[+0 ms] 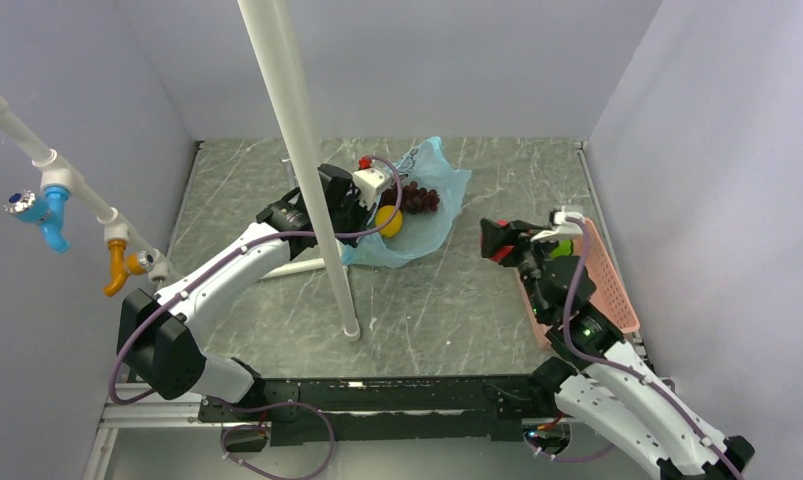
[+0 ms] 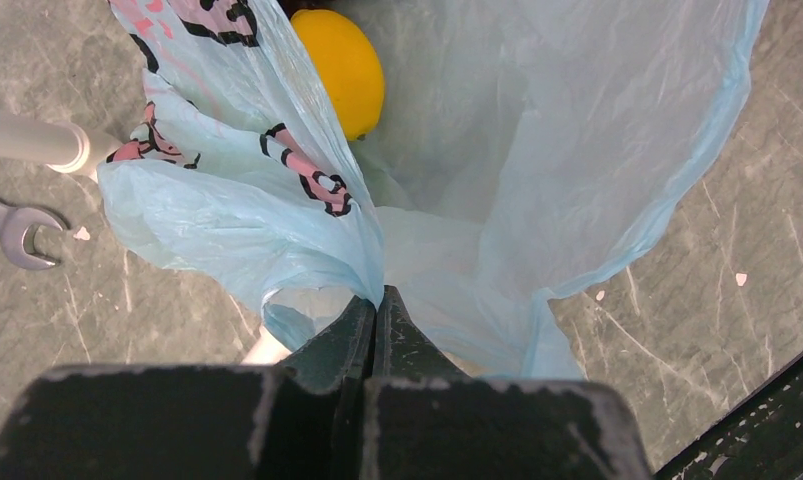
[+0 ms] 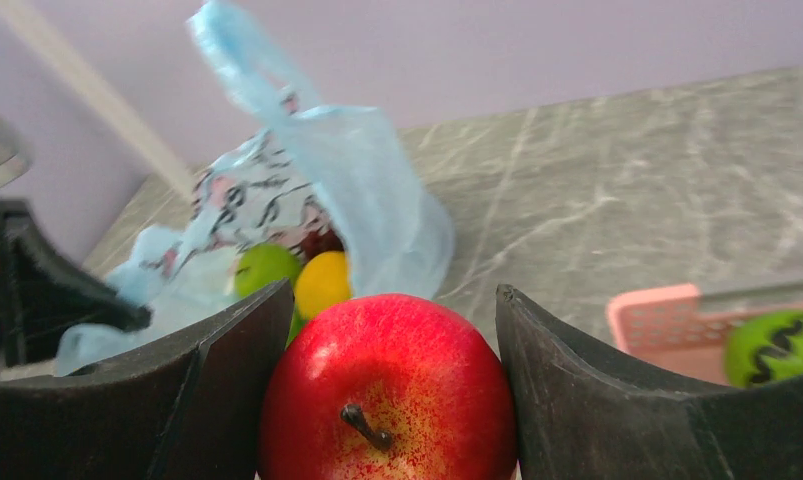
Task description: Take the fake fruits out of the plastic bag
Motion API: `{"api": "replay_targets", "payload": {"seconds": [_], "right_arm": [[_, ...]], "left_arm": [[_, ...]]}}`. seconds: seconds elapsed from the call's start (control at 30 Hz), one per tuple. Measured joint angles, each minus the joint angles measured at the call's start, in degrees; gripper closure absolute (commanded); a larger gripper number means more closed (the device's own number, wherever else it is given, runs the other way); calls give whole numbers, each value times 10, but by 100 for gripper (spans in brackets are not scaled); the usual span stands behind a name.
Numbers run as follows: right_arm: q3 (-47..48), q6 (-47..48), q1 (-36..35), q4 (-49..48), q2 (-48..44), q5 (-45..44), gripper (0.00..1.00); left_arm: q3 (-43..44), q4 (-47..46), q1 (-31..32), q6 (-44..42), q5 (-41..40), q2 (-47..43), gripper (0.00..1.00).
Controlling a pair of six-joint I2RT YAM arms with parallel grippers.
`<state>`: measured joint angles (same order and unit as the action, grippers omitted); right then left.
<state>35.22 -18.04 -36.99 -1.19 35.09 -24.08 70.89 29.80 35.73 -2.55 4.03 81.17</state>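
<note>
Grey marbled surface (image 1: 457, 300): fake fruits (image 1: 388, 221) are being taken from a plastic bag (image 1: 447, 195).
Bag film is being pinched by the left pincer (image 2: 377, 310), pressed together; a red apple (image 3: 387, 390) is being clamped by the right pincer (image 3: 394, 300), well apart from the bag. A yellow fruit (image 2: 342, 70) and grape bunch (image 1: 417, 198) are being kept inside the bag. Thin film is likely being strained and could tear or slip; the glossy apple could be squeezed out.
</note>
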Motion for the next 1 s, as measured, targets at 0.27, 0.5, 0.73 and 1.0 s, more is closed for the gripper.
{"api": "replay_targets", "payload": {"seconds": [0.27, 0.5, 0.73, 1.0], "right_arm": [[18, -39, 7, 74, -10, -177, 100], [22, -154, 28, 163, 34, -289, 100], [5, -253, 215, 196, 110, -248, 100], [-13, -290, 344, 162, 240, -136, 97]], "left_arm": [[0, 0, 0, 0, -5, 0, 100], [0, 0, 0, 0, -5, 0, 100], [0, 0, 0, 0, -5, -7, 100], [0, 1, 0, 1, -4, -9, 100]]}}
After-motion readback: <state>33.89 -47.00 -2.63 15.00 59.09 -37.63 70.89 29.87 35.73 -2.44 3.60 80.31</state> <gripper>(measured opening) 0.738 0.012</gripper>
